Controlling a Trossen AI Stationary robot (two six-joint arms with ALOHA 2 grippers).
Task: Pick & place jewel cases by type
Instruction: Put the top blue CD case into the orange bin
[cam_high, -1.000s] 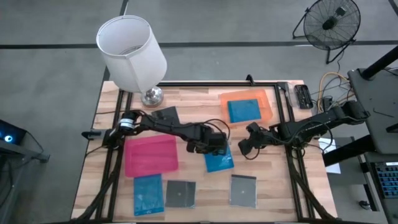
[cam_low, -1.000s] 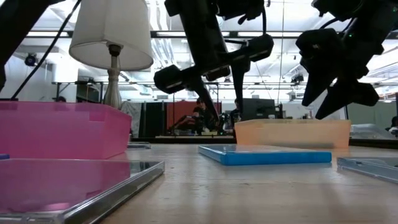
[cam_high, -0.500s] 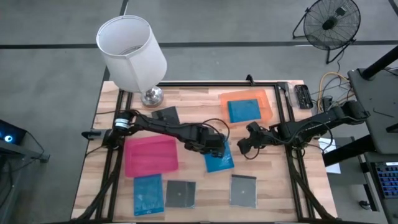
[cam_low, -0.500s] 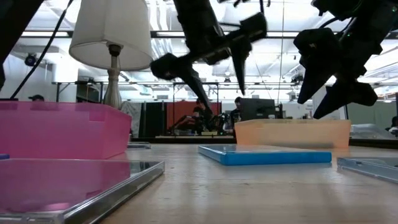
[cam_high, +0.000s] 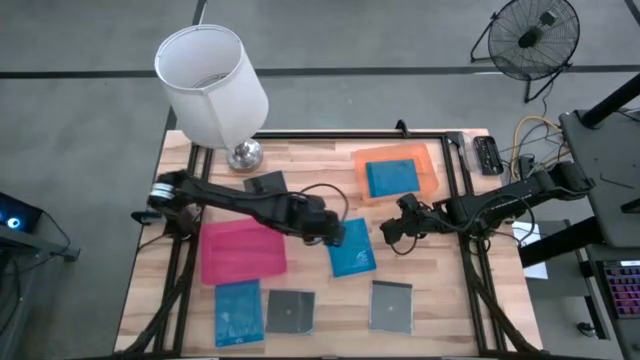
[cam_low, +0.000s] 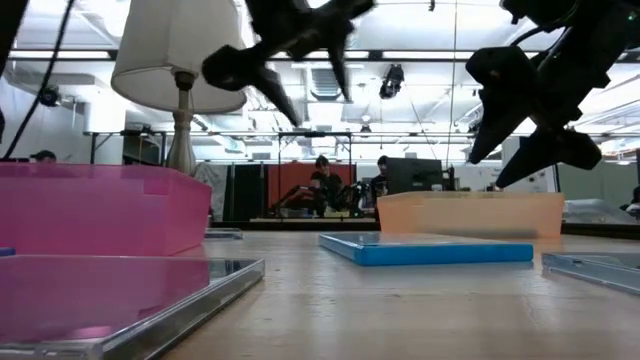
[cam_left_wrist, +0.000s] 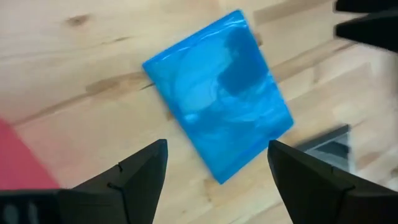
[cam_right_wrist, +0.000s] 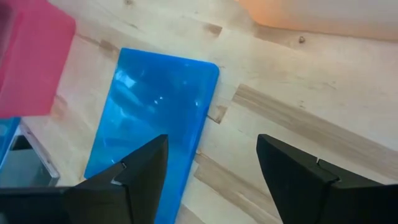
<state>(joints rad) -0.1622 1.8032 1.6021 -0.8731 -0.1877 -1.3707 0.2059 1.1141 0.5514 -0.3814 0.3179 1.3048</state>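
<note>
A translucent blue jewel case (cam_high: 352, 248) lies flat on the wood at mid-table, also seen in the left wrist view (cam_left_wrist: 217, 118) and the right wrist view (cam_right_wrist: 155, 124). My left gripper (cam_high: 327, 229) hangs open above its left edge, touching nothing (cam_left_wrist: 217, 180). My right gripper (cam_high: 392, 233) hovers open just right of the case, also empty (cam_right_wrist: 211, 174). Another blue case (cam_high: 392, 177) rests in the orange tray (cam_high: 428, 160). A third blue case (cam_high: 237, 312) and two dark cases (cam_high: 290, 312) (cam_high: 391, 305) lie near the front edge. One more dark case (cam_high: 266, 185) lies by the lamp.
The pink tray (cam_high: 243, 250) sits left of centre. A white lamp (cam_high: 212, 80) stands at the far left corner. A black frame rail (cam_high: 350, 135) runs along the far edge and down both sides. Bare wood shows between the cases at the front.
My left gripper has risen and drawn back toward the table's left, away from the blue case at mid-table. The case stays flat on the wood. My right gripper has kept still.
</note>
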